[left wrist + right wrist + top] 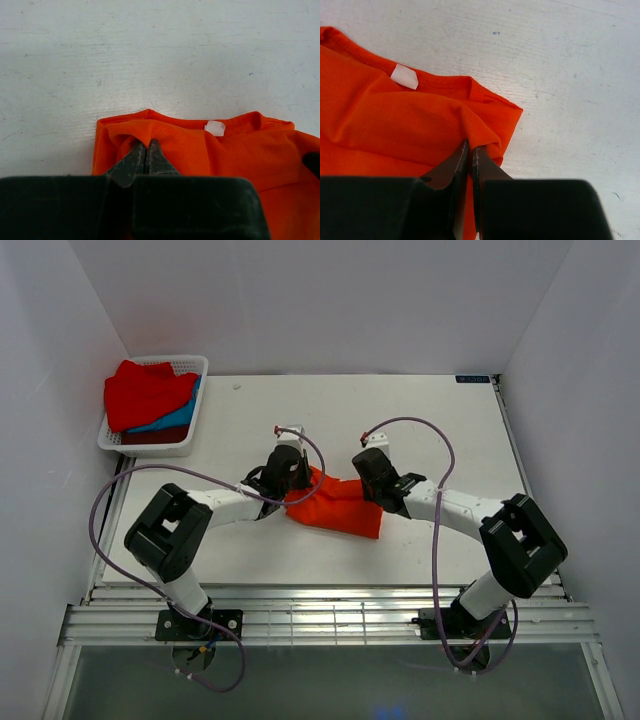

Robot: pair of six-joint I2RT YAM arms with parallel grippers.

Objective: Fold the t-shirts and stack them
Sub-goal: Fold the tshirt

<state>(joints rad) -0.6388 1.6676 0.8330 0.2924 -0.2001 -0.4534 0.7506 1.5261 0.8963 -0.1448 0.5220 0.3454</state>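
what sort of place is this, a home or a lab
Probably a robot lab cell: bare white walls box in a white table, and a left arm and right arm are bolted at its near edge, gripping an orange-red t-shirt.

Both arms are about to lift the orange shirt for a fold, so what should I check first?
1. Left gripper shut on the orange t-shirt at its collar edge: ok.
2. Right gripper shut on the opposite collar corner: ok.
3. White label lies between the two grips: ok.
4. White basket stands apart from the shirt: ok.
5. Shirt's lower hem lying flat: cannot tell.
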